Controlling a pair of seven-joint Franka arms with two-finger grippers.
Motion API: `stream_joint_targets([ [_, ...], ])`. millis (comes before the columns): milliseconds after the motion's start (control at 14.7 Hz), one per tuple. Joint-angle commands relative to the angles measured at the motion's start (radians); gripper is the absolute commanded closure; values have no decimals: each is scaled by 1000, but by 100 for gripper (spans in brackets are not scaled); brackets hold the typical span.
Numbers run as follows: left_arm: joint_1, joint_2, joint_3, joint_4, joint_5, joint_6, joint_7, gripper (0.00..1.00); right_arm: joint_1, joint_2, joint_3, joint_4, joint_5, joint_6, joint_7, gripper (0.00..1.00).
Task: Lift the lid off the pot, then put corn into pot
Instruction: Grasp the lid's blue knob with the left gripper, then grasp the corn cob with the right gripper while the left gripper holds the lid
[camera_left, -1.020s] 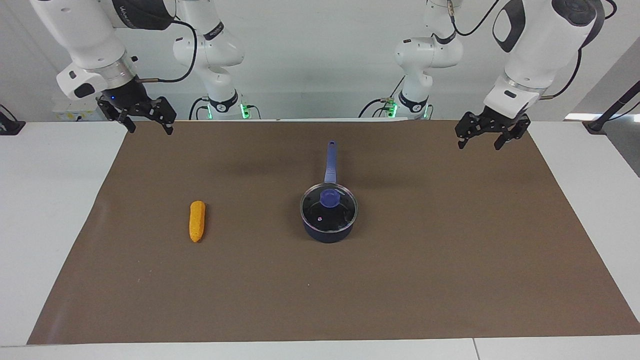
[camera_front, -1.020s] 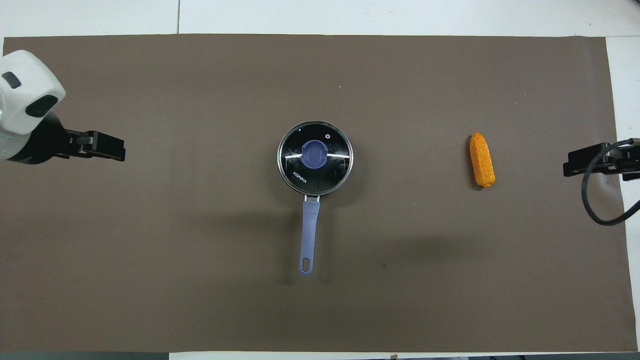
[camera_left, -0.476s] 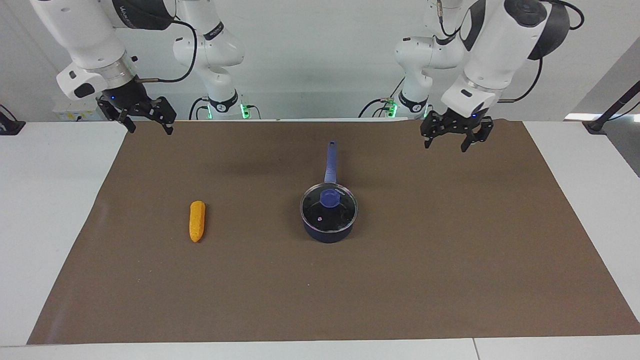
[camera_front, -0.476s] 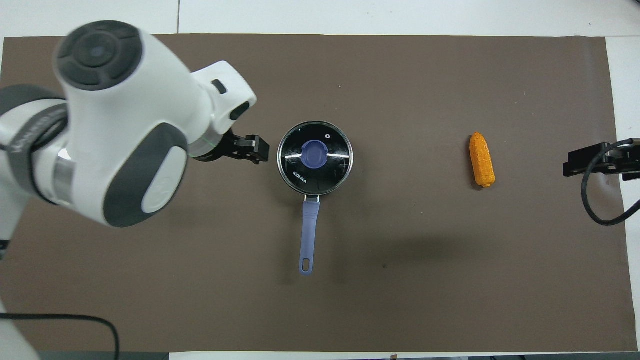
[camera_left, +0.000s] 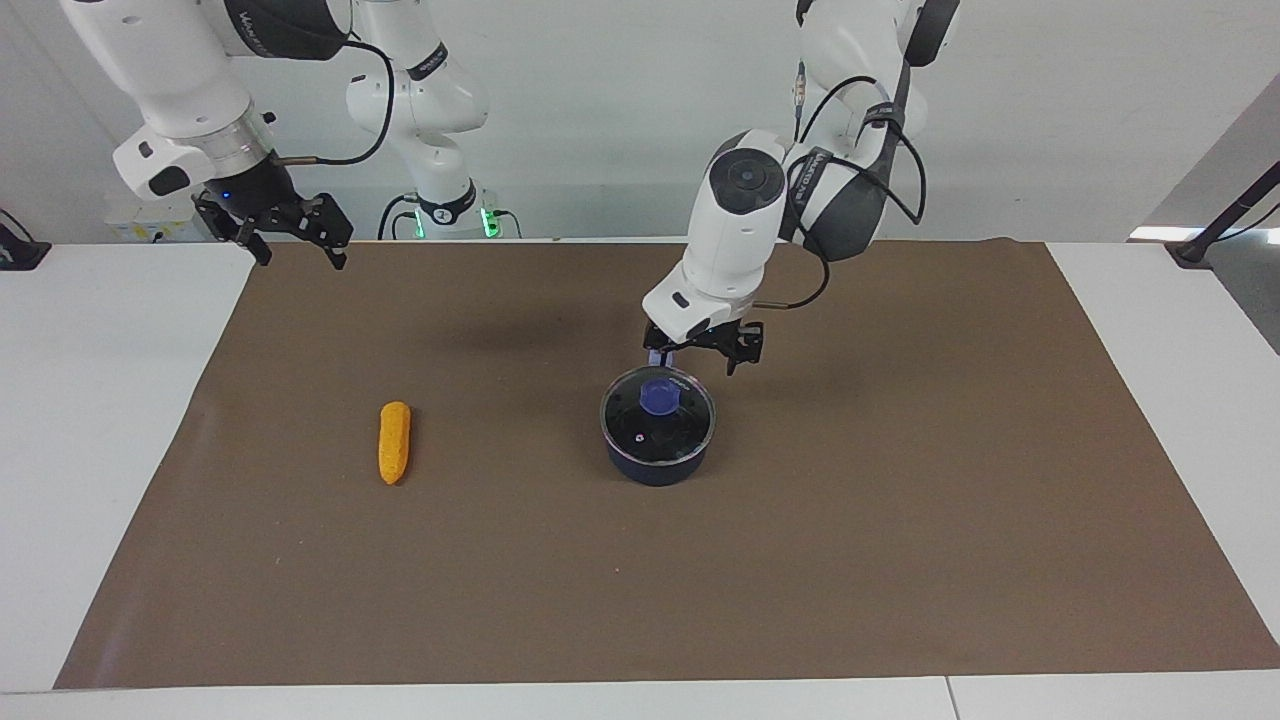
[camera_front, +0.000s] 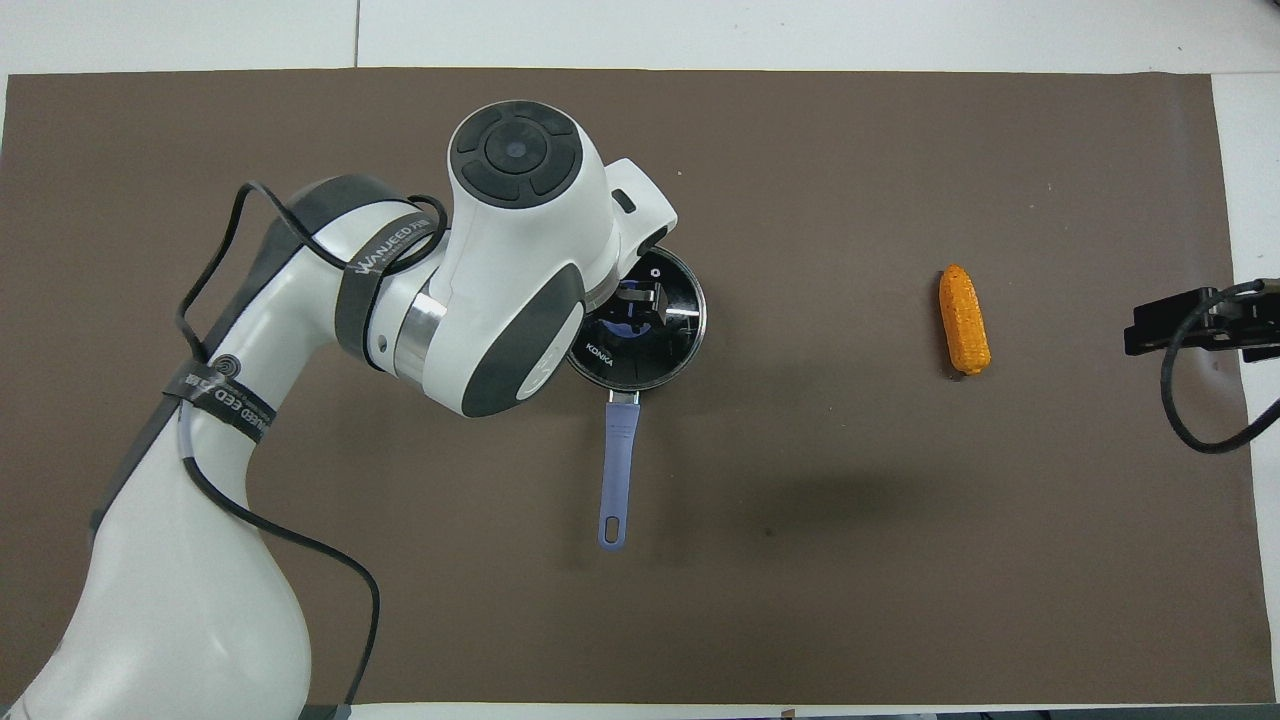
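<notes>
The pot (camera_left: 655, 466) stands mid-mat with the glass lid (camera_left: 680, 432) on it, its blue-purple knob (camera_left: 658, 397) up. In the overhead view the lid (camera_front: 672, 340) and the pot's handle (camera_front: 618, 470), which points toward the robots, show. My left gripper (camera_left: 693, 362) is open and hangs just above the lid, apart from the knob; in the overhead view it (camera_front: 640, 300) covers the knob. The corn (camera_left: 394, 442) lies on the mat toward the right arm's end, also in the overhead view (camera_front: 964, 318). My right gripper (camera_left: 302, 255) is open and waits above the mat's end edge; it also shows in the overhead view (camera_front: 1135, 335).
A brown mat (camera_left: 900, 500) covers most of the white table (camera_left: 100, 450). The left arm's wrist and forearm (camera_front: 480, 290) hang over the mat beside the pot.
My left arm has swung in from its end of the table to over the pot and come down above the lid. The right arm, pot, lid and corn have not moved.
</notes>
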Motion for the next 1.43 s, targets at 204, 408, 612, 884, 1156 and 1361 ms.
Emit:
stream_joint_targets([
  [204,-45,122,21,134,7,13,-61,0,-6,-21,10,-54,22,101,-70,0],
  [408,-46,122,21,132,5,23,-61,0,-11,-22,10,-56,22,99,-73,0],
  [612,-49,130,21,126,5,27,-62,0,-15,-5,9,-56,56,118,-77,0],
  [884,-55,128,21,99,4,75,-88,0,-5,111,9,-100,71,288,-89,0],
  [1156,-60,128,22,91,5,79,-113,0,11,213,10,-158,67,472,-129,0],
  [1361,-62,123,24,76,19,78,-115,0,15,224,10,-286,64,648,-164,0],
])
